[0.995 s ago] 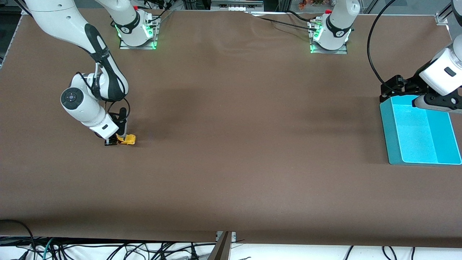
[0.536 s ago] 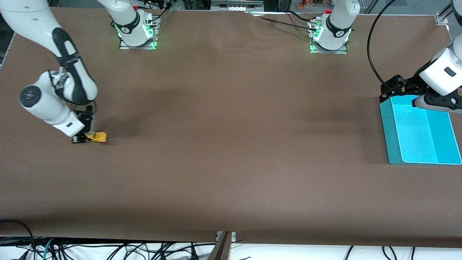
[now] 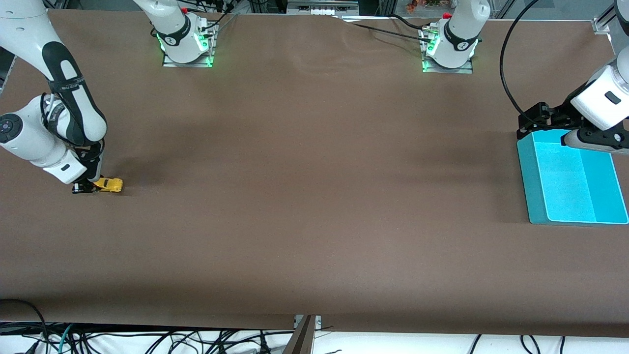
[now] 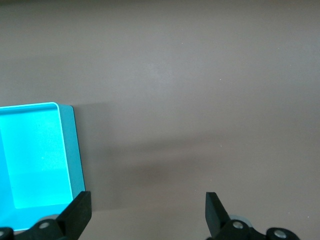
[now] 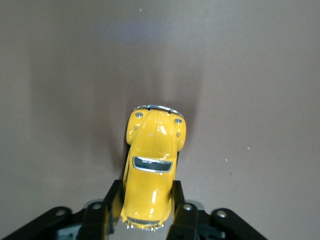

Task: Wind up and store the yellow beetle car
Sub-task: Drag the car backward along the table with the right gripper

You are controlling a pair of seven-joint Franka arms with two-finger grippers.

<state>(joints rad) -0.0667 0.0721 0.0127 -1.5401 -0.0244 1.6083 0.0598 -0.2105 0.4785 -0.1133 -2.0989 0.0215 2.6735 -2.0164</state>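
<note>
The yellow beetle car (image 3: 109, 185) stands with its wheels on the brown table at the right arm's end. My right gripper (image 3: 91, 187) is down at table level, shut on its rear. In the right wrist view the car (image 5: 154, 160) points away from the wrist, its back end between the two black fingers of the right gripper (image 5: 145, 189). My left gripper (image 3: 533, 123) waits open at the left arm's end, by the corner of the teal bin (image 3: 533, 187). The left wrist view shows the left gripper (image 4: 147, 201) spread wide over the table and the bin's corner.
The teal bin (image 4: 70, 150) shows nothing inside it in either view. Both arm bases stand along the table's edge farthest from the front camera. Cables hang below the nearest edge.
My right gripper has pulled the car backward along the table toward the right arm's end. The left arm has not moved.
</note>
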